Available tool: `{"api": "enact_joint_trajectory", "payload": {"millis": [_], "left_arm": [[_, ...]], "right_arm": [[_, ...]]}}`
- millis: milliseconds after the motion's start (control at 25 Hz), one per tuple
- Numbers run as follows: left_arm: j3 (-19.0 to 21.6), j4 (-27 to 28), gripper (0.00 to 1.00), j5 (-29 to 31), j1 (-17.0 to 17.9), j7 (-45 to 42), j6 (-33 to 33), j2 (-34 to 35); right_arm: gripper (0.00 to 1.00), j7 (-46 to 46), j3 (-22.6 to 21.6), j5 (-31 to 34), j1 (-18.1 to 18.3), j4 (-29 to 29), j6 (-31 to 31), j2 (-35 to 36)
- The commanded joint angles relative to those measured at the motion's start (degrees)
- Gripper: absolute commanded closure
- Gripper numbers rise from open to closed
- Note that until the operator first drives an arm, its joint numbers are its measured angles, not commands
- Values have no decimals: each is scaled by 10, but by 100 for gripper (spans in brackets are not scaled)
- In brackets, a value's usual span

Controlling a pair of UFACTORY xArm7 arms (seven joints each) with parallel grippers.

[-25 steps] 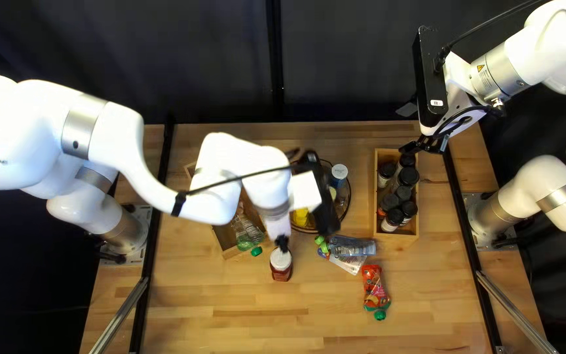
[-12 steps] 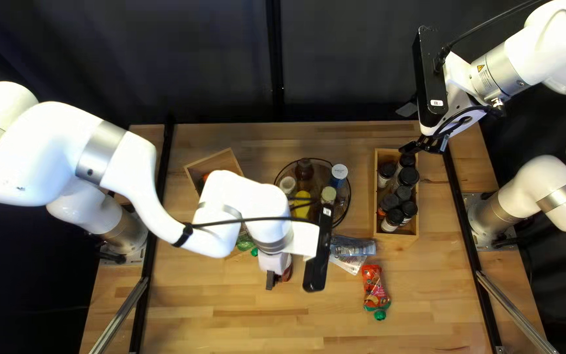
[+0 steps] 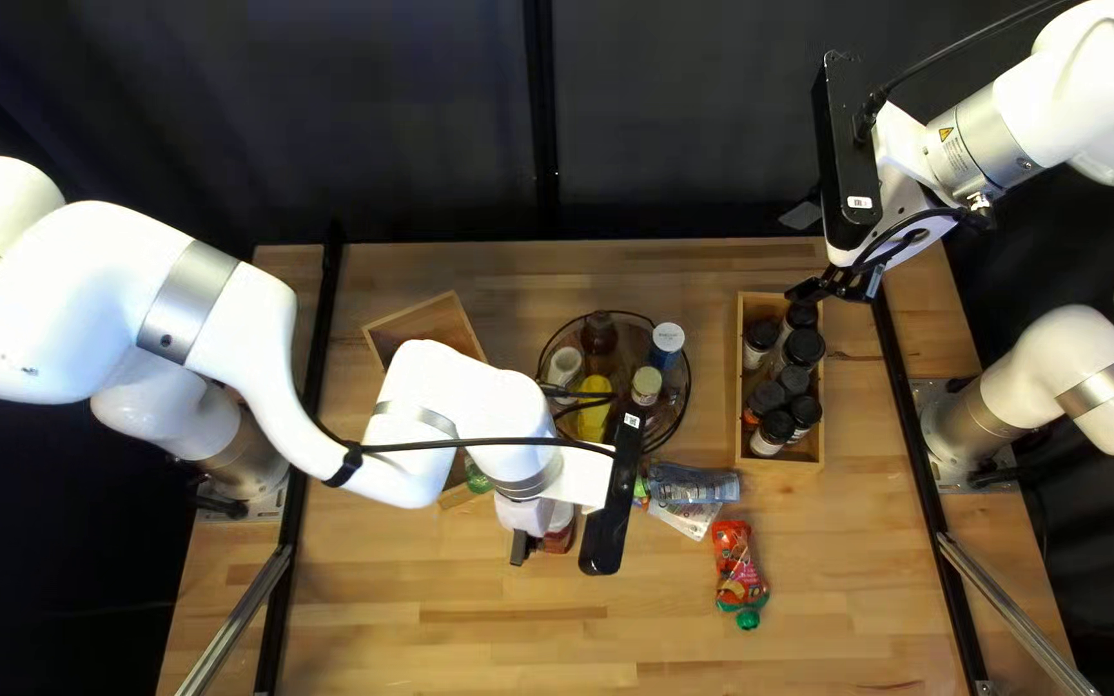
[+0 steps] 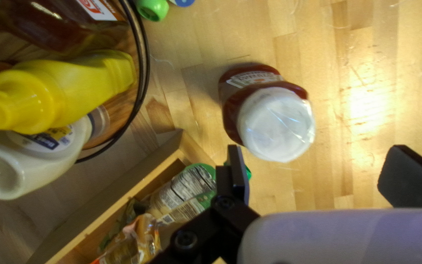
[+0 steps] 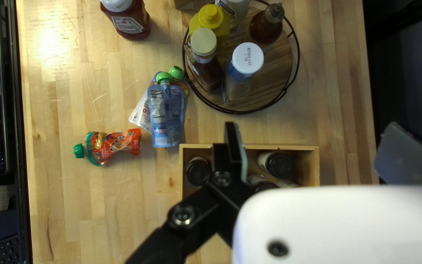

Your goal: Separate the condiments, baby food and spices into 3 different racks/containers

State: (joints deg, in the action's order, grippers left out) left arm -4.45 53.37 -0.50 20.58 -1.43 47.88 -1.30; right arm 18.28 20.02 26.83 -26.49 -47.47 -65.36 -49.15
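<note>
The left gripper (image 3: 521, 547) is held open, its fingers apart; the ketchup bottle (image 4: 275, 122) is seen ahead of them, upright on the surface (image 3: 454, 632). The right gripper's (image 3: 830, 286) fingers are also parted. Spice jars (image 3: 803, 346) are held in a wooden box (image 3: 742, 374), the mustard bottle (image 4: 74, 88) on the round rack (image 5: 274, 63).

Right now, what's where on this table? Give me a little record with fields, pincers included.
Condiments: round wooden tray with black wire rim, holding a yellow plastic squeeze bottle among others
Spices: rectangular wooden box with black-lidded jars
Baby food: second wooden box with printed pouches
Loose on table: red bottle with white cap; blue pouch overlapping a white one; orange-red, green-capped pouch
Left pincer: open, near the red bottle
Right pincer: open, near the spices
</note>
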Motion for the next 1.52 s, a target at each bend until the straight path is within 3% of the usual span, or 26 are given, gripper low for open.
{"api": "enact_joint_trajectory", "payload": {"millis": [40, 400, 440, 520, 560, 840, 1080, 1240, 1520], "left_arm": [[0, 3, 0, 4, 0, -4, -10, -19], [2, -2, 2, 36, 7, -49, -6, -24], [2, -3, 16, 37, 8, -51, -7, -25], [2, -3, 94, 42, 8, -58, -4, -24], [1, -2, 100, 43, 8, -61, -3, -24], [4, 21, 100, 57, 13, -81, 42, -4], [7, 45, 100, 87, 8, -103, 159, 85], [-14, 19, 100, 115, -19, -92, 194, 150], [-66, -49, 100, 157, -68, -62, 158, 223]], "right_arm": [[0, 0, 0, 0, 0, 0, 0, 0], [0, 0, 0, 0, 0, 0, 0, 0], [0, 0, 0, 0, 0, 0, 0, 0], [0, 0, 0, 0, 0, 0, 0, 0], [0, 0, 0, 0, 0, 0, 0, 0], [0, 0, 0, 0, 0, 0, 0, 0], [0, 0, 0, 0, 0, 0, 0, 0], [0, 0, 0, 0, 0, 0, 0, 0], [0, 0, 0, 0, 0, 0, 0, 0]]}}
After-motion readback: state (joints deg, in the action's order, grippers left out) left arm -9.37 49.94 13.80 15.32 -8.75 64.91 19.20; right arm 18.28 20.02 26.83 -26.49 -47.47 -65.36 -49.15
